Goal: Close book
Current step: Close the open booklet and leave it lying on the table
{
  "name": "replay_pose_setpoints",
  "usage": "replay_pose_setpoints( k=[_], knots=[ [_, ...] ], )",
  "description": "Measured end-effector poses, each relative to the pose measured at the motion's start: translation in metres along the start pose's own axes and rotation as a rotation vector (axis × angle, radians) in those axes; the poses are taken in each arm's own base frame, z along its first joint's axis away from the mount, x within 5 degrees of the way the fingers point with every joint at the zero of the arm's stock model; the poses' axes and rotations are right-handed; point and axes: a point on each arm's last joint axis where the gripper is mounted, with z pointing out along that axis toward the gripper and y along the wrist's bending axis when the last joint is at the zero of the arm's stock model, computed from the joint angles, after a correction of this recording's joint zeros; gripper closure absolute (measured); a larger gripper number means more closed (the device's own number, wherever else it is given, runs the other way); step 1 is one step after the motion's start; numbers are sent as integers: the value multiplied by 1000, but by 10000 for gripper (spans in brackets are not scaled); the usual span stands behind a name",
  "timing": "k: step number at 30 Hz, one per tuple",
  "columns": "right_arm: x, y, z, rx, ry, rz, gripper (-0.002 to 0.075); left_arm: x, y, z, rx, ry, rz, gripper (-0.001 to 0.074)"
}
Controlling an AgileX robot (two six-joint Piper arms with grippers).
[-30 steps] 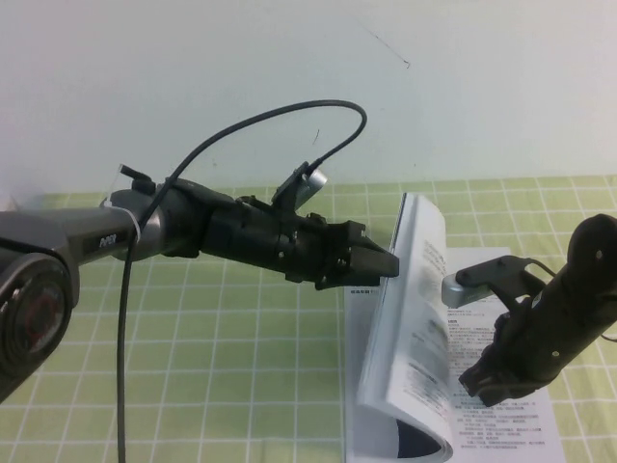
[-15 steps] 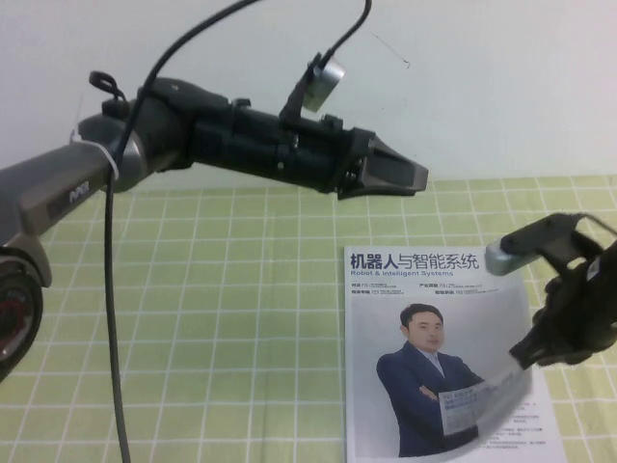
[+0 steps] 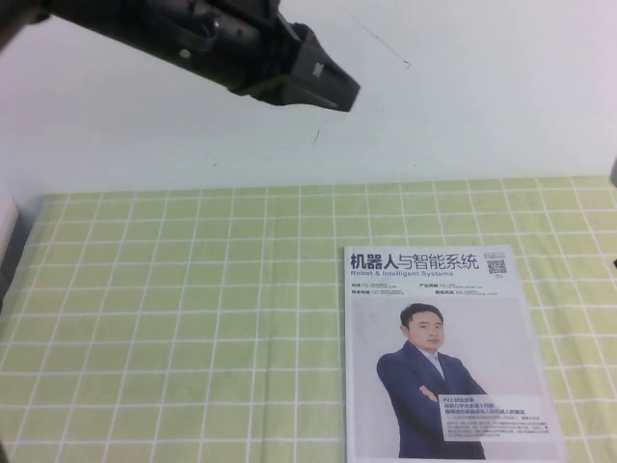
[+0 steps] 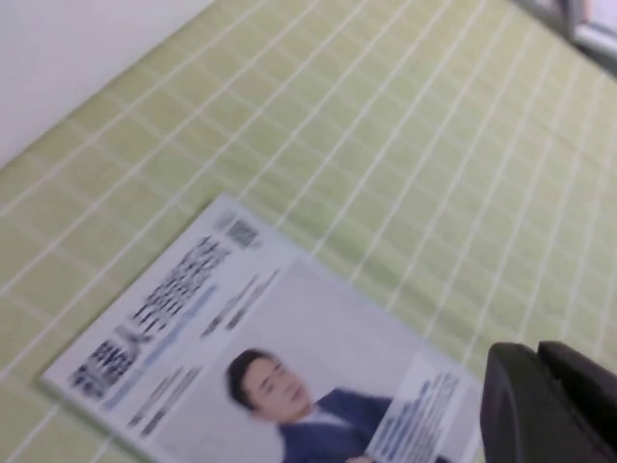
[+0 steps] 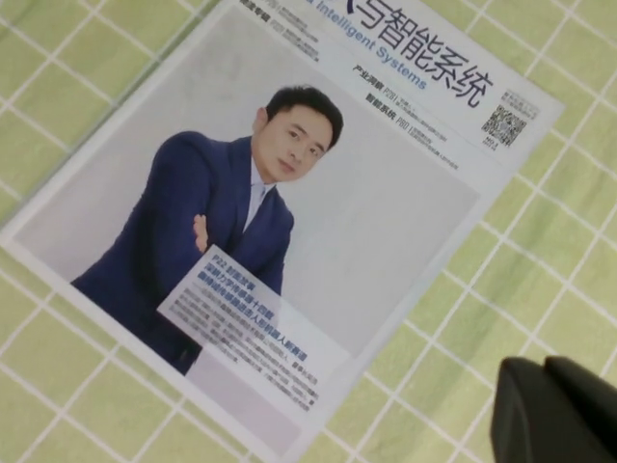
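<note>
The book lies closed and flat on the green checked mat, cover up, showing a man in a dark suit and blue Chinese title text. My left gripper hangs high above the mat, up and left of the book, shut and holding nothing. Its wrist view shows the book far below the shut left gripper. My right gripper is out of the high view; its wrist view shows it shut and empty over bare mat beside the book.
A white wall rises behind the mat. The mat stretches wide to the book's left, with a narrow strip on its right.
The last pages and cover have dropped flat, so the book is shut. My left arm rose up and to the left. My right arm pulled away to the right, out of the high view.
</note>
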Motion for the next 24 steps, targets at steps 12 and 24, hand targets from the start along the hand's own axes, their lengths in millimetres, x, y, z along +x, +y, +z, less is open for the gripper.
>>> replay_pose_setpoints(
  k=[12, 24],
  knots=[
    [29, 32, -94, -26, -238, -79, 729, 13, -62, -98, -415, 45, 56, 734],
    [78, 58, -159, 86, -546, -114, 729, 120, -108, -138, -577, -67, -7, 734]
  ],
)
